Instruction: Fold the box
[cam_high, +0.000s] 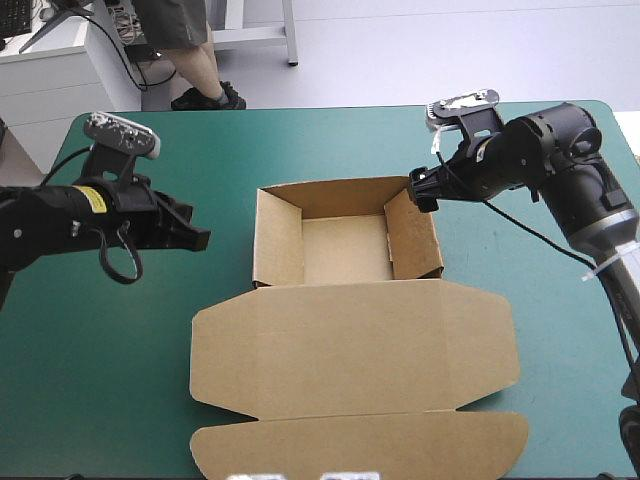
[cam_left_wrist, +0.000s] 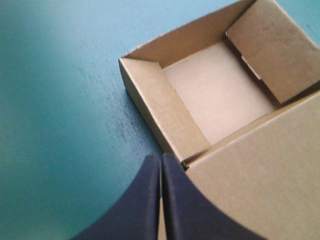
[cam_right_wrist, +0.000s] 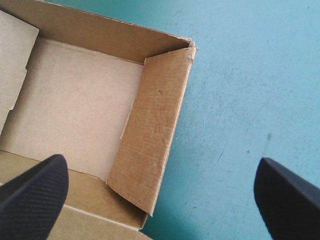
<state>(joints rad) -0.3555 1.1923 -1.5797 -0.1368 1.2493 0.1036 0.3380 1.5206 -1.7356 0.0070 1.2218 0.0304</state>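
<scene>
Judging by its thin brown board, I expect the box (cam_high: 350, 330) to be light, stiff across each panel and soft only at the creases. A sideways push would probably slide it over the teal-green desk (cam_high: 100, 380) rather than bend it. Hard pinching could dent an edge, and the smooth board may slip unless I close on it squarely. I would take it by a free edge of one panel, near a crease, or press flat against a wall from outside.

The box sits between my two sets of fingers as an open tray with its lid (cam_high: 355, 345) lying flat on the desk.

My left fingers (cam_high: 198, 240) are pressed together into one point and hold nothing. The tray's left wall (cam_high: 278, 240) lies well below them and off to one side, not touching.

My right fingers (cam_high: 418, 190) stand wide apart, also empty. The right wall (cam_high: 412, 235) lies ahead of them, within their spread, leaning slightly inward, with bare desk ahead of the outer finger. Neither tip touches the board.
</scene>
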